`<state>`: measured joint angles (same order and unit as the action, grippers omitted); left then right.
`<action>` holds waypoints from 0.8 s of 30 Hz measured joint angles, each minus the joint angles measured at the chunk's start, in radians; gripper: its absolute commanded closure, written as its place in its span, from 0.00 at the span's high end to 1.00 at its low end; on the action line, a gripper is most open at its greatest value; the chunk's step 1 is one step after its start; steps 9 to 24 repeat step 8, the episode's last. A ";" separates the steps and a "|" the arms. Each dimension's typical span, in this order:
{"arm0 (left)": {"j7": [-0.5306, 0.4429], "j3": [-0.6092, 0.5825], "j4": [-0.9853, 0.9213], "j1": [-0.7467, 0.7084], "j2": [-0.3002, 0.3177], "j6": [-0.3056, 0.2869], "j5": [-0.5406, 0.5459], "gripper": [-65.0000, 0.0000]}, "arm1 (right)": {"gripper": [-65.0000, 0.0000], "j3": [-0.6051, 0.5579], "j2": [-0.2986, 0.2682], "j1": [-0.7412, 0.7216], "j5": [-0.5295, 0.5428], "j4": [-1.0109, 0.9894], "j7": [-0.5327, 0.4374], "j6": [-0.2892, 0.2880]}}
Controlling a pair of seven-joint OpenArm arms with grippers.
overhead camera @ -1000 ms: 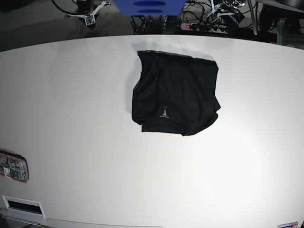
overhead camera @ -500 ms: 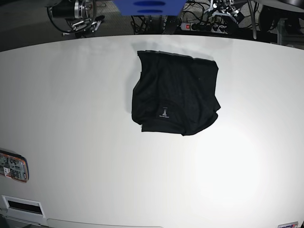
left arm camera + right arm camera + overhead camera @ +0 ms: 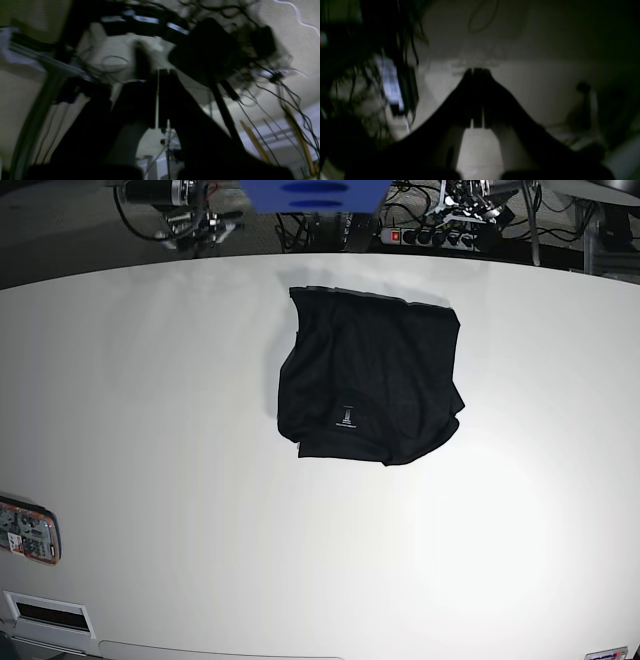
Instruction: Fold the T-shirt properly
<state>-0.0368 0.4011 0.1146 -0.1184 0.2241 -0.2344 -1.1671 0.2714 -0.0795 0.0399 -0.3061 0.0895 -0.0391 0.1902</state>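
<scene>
The black T-shirt lies folded into a rough rectangle on the white table, a little behind the middle, with its small white label mark facing up near the front edge. Both arms are drawn back past the table's far edge, well away from the cloth: the right arm at the back left, the left arm at the back right. In the left wrist view my left gripper is shut on nothing. My right gripper is likewise shut and empty, dark against a dim floor.
A red and black flat object lies at the table's left edge, and a white box with a slot sits at the front left corner. Behind the table are a blue block, a power strip and tangled cables.
Both arms have shifted about behind the far edge of the table. The T-shirt lies just as before.
</scene>
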 measured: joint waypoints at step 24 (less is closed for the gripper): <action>0.004 0.000 -0.002 0.000 -0.009 -0.001 0.000 0.00 | 0.00 0.000 0.025 -0.032 0.000 0.009 -0.026 0.002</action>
